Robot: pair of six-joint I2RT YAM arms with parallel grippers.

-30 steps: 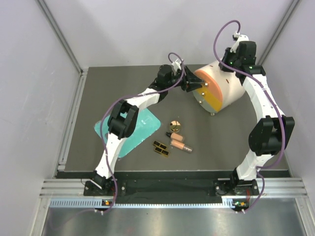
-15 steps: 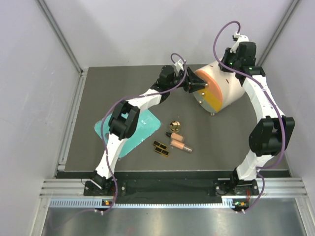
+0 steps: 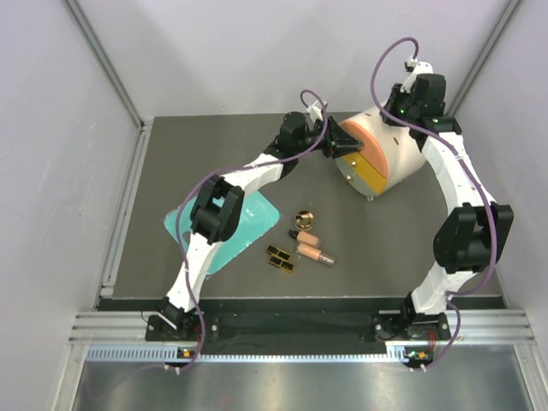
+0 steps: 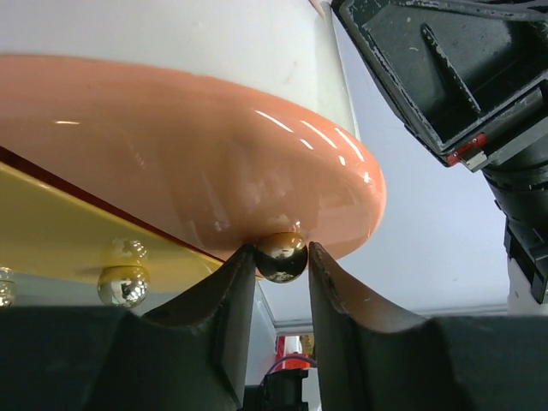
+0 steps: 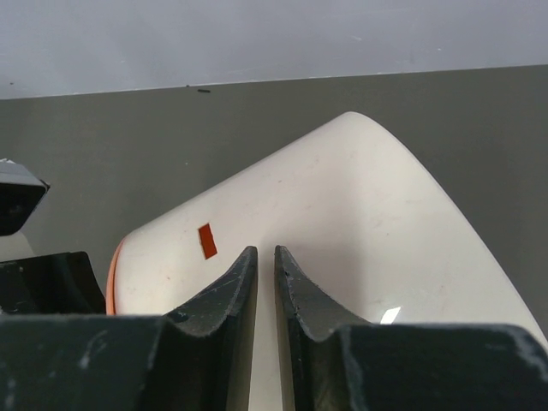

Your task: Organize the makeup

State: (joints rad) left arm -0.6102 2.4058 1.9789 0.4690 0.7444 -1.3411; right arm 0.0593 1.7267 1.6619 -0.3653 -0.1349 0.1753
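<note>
The makeup lies on the dark mat in the top view: two peach-pink tubes (image 3: 306,236) (image 3: 314,253), a round gold compact (image 3: 303,217) and small black palettes (image 3: 280,258). My left gripper (image 3: 336,145) is at the front of the white drum (image 3: 398,154). In the left wrist view its jaws (image 4: 281,253) are closed around a small gold knob (image 4: 281,256) on the peach drawer front (image 4: 188,163). My right gripper (image 3: 401,111) rests on the drum's top (image 5: 360,214), its fingers (image 5: 265,253) almost together with nothing between them.
A flat teal tray (image 3: 257,216) lies left of the makeup, partly under my left arm. An orange-yellow drawer front (image 3: 371,174) with a second knob (image 4: 119,285) sits below the peach one. Walls enclose the mat at the back and sides.
My left gripper has moved a little to the right, up against the drum's front at the knob. The right arm and the makeup have not moved.
</note>
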